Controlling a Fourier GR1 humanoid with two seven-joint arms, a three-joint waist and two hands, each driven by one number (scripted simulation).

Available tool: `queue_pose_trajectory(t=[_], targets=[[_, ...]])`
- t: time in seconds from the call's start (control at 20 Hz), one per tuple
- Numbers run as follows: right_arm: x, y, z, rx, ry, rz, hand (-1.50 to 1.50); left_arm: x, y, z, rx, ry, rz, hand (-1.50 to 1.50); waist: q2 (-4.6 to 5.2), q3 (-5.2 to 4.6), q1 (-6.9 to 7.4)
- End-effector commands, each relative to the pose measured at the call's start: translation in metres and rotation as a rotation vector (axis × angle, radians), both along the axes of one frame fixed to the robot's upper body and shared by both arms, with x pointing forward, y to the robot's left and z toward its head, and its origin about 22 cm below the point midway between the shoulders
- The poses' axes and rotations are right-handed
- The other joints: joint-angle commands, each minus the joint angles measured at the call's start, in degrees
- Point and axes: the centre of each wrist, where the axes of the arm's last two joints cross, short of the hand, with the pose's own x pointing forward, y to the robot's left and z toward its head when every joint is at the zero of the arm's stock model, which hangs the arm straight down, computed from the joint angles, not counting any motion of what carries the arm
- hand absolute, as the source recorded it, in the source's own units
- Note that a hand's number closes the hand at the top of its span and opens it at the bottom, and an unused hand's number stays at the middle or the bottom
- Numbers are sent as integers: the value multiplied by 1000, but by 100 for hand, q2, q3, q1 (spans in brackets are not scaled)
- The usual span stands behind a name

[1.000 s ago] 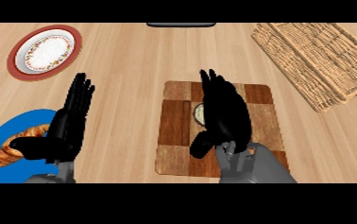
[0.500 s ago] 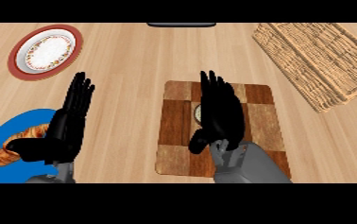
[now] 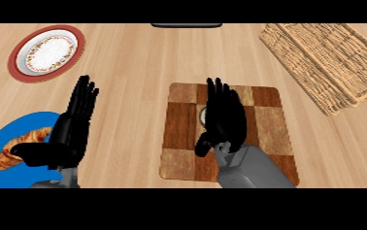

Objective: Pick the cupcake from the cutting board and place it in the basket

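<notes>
I am seeing the basket (image 3: 323, 66) sitting at 2 o'clock, nothing visible inside. The cutting board (image 3: 265, 120) is lying center, the cupcake (image 3: 204, 114) peeking out beneath my right hand (image 3: 224, 120), fingers straight, hovering. My left hand (image 3: 72, 127) is resting open at 8 o'clock.

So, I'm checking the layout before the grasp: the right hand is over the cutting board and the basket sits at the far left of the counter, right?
Not quite. The right hand is over the cutting board, but the basket sits at the far right, as the head view shows. At the far left is a plate.
</notes>
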Motion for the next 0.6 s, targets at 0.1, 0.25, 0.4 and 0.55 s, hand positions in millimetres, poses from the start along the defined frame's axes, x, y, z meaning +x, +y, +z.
queue_pose_trajectory(t=[0.1,0.25,0.4,0.55], targets=[[20,-6,14,-20,71,-90,-150,21,-7,3,-18,6,-3,0,5,1,-30],[3,10,-15,-17,81,-91,-150,-6,-11,-5,-21,13,-4,0,-1,2,21],[22,-21,-16,11,81,-81,-150,-7,-3,27,-1,-12,-2,0,-5,4,6],[-8,-11,-29,-10,106,-54,-150,5,8,-1,-5,0,3,0,-5,1,-34]])
